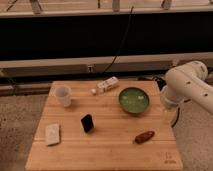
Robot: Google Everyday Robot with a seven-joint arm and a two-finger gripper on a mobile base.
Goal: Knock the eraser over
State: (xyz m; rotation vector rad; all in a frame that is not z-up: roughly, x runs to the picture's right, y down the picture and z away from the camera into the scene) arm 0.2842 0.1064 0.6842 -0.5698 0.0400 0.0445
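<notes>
Eraser (87, 123) upright, well apart from gripper (170, 114) at right edge of table (105, 152); gripper state unclear.

Arm (189, 82) runs off right edge; gripper (169, 114) beside table (100, 147).

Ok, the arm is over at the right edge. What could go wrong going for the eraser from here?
1. The gripper hangs by the right edge of the wooden table. The green bowl and a brown object lie between it and the eraser, so a low sweep could hit either.
2. The eraser stands upright, and a push too low might slide it rather than tip it.
3. Overshooting could nudge the pale pad.
</notes>
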